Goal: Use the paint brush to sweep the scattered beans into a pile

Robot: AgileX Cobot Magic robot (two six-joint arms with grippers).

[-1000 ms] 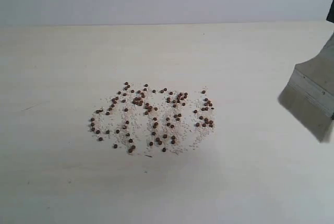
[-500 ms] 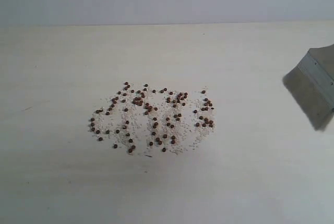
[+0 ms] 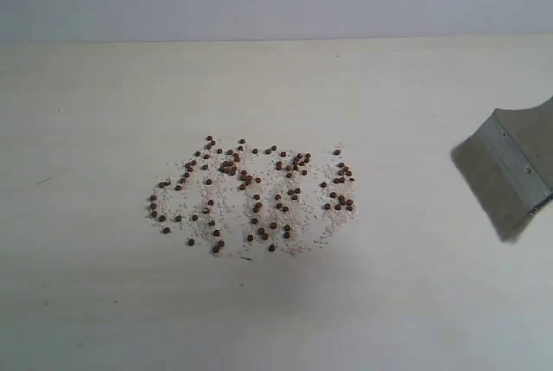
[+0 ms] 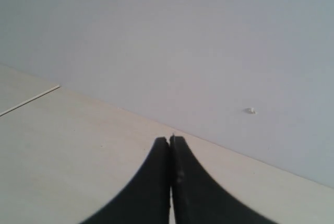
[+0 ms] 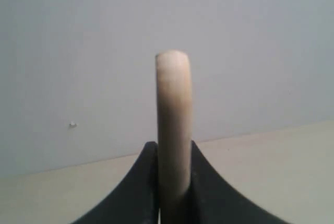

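Since half a second ago the paint brush (image 3: 510, 172) has slid in from the edge of the exterior view and dropped a little, so its bristle edge is closer to the beans (image 3: 251, 194). A clear strip of bare tabletop (image 3: 104, 302) still lies between them. The beans have not shifted.

The beans are tiny round reddish-brown dots mixed with pale, fine grit. They are spread in a loose oval patch on the smooth cream tabletop, not gathered. The brush is flat and wide, with greyish-looking bristles, a dull silver metal band and a pale wooden handle (image 5: 173, 125) with a rounded end.

The brush sits at 3 o'clock from the bean patch, with its bristles angled toward 8 o'clock. I can't tell whether they touch the surface. My right fingers (image 5: 141, 192) pinch the handle from both sides, and its end pokes out past their tips. My left fingers (image 4: 151, 182) are pressed together on nothing, away from the beans.
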